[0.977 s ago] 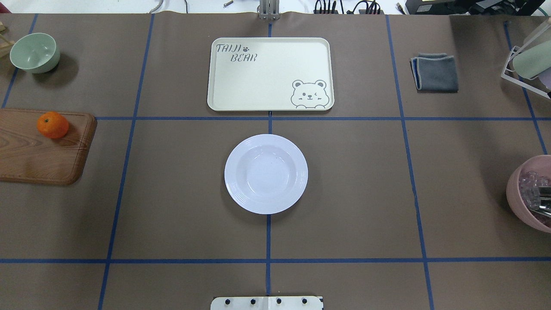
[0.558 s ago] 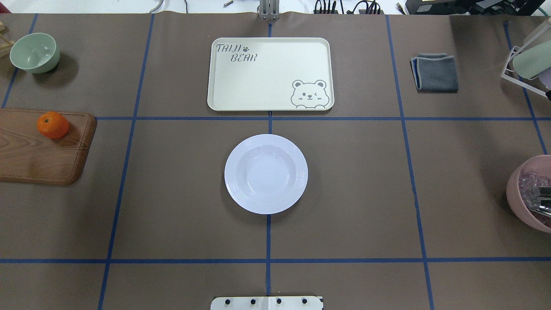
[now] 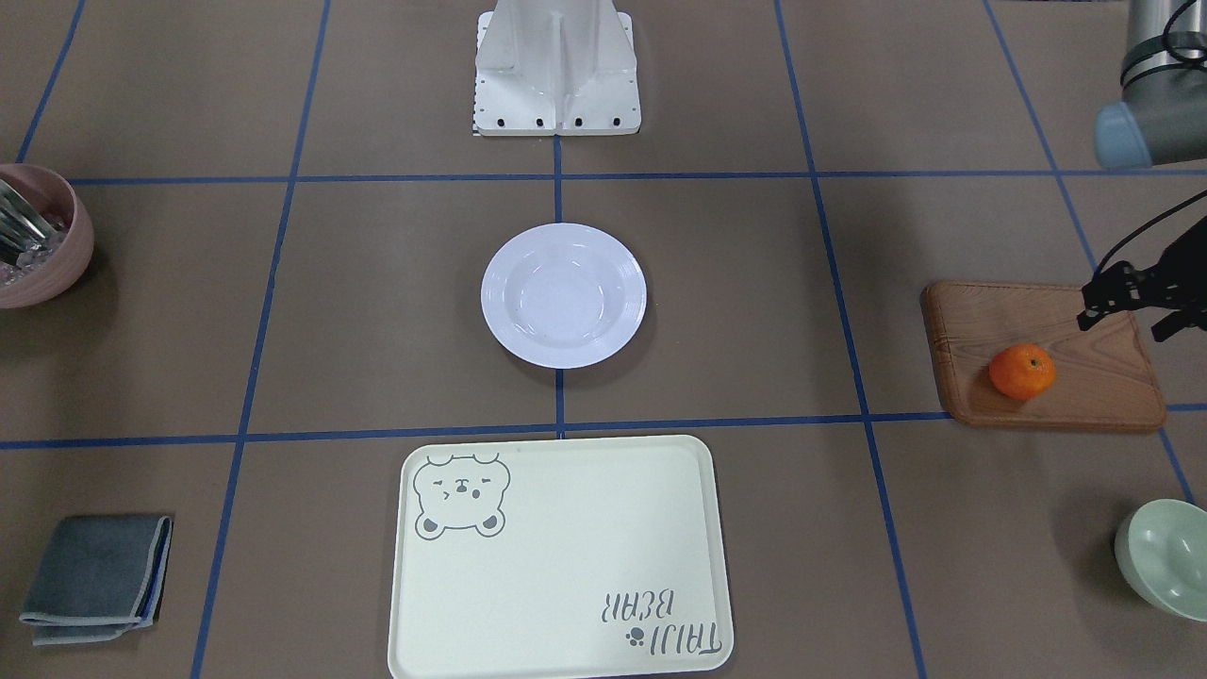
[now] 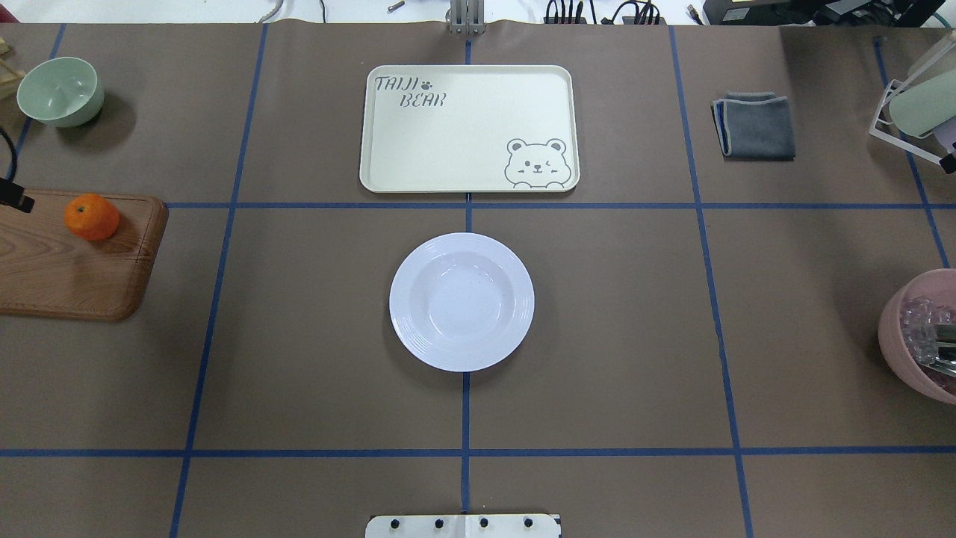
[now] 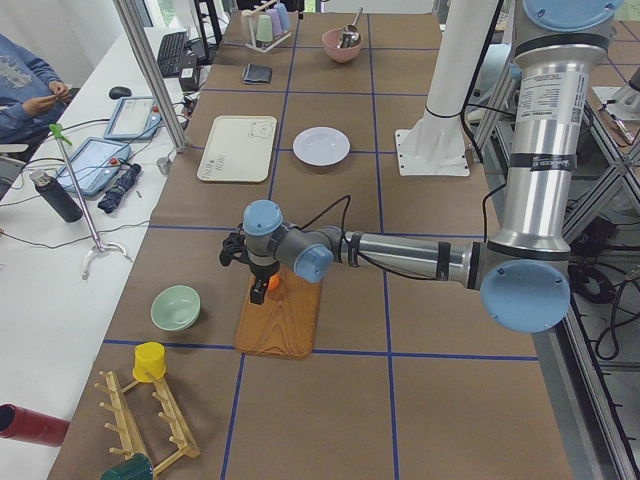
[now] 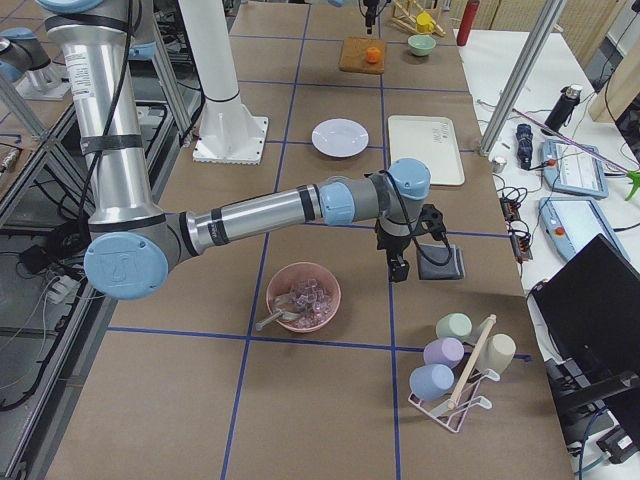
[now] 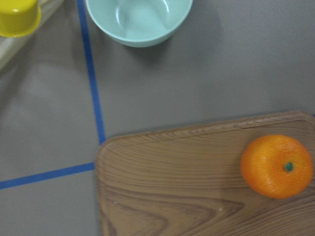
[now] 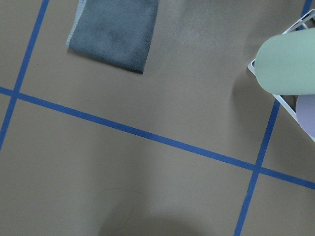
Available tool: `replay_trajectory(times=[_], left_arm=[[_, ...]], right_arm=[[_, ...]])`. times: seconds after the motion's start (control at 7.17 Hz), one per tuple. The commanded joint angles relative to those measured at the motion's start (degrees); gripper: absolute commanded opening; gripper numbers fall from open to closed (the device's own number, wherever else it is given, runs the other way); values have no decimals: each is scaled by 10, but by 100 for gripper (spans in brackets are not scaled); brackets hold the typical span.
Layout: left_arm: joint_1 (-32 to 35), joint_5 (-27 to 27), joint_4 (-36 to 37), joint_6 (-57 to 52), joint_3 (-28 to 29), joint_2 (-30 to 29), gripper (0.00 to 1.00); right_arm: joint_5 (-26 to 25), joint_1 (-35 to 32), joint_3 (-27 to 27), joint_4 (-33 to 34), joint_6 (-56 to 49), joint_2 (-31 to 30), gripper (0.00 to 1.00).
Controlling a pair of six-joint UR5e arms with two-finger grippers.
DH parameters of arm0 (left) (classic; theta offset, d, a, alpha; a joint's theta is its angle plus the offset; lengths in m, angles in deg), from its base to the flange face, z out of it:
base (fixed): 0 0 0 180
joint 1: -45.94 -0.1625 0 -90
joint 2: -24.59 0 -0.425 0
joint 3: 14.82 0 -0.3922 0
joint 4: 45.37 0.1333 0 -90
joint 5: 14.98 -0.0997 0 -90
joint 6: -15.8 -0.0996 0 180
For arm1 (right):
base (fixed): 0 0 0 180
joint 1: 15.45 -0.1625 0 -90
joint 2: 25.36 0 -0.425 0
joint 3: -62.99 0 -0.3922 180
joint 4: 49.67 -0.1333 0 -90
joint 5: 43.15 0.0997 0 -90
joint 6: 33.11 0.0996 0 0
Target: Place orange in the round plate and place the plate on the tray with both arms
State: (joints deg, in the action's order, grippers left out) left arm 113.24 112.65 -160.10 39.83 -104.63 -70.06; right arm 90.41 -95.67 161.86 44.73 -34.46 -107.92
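Here's the table (image 4: 597, 336), a wide one, wrapped in dull brown paper and ruled into big squares by blue tape (image 4: 465, 418). The light comes evenly from above, so shadows are soft and short. Along the far edge runs a white bench (image 5: 40, 330) with a slanted metal post (image 5: 150, 70) rising off it. On top are two tablets (image 5: 130, 117), a keyboard (image 5: 172, 50) and a dark bottle (image 5: 52, 195). A person (image 5: 20, 80) in a blue sleeve sits at it. From the other end, a laptop (image 6: 590, 300) shows its dark lid, and cables (image 6: 50, 255) trail over the floor (image 6: 25, 420).
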Motion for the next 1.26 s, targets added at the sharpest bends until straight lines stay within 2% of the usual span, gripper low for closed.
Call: replay_trajectory(times=[0.0,0.28,0.56,0.7,1.12], left_arm=[[-56,-29,1,29,14,-33,97],[-58,-29,-3,20,55,-61,97],[-58,-29,-3,15,60,-60,97],[-57,-24,2,-33,61,-56,97],[-65,-27,-6,-32,87,-62,97]], right_arm=[[-2,1,1,0,1,-1,100],[-1,2,1,0,2,-1,100],[-2,3,1,0,1,-1,100],[-1,3,1,0,2,-1,100],[0,4,1,0,3,-1,100]])
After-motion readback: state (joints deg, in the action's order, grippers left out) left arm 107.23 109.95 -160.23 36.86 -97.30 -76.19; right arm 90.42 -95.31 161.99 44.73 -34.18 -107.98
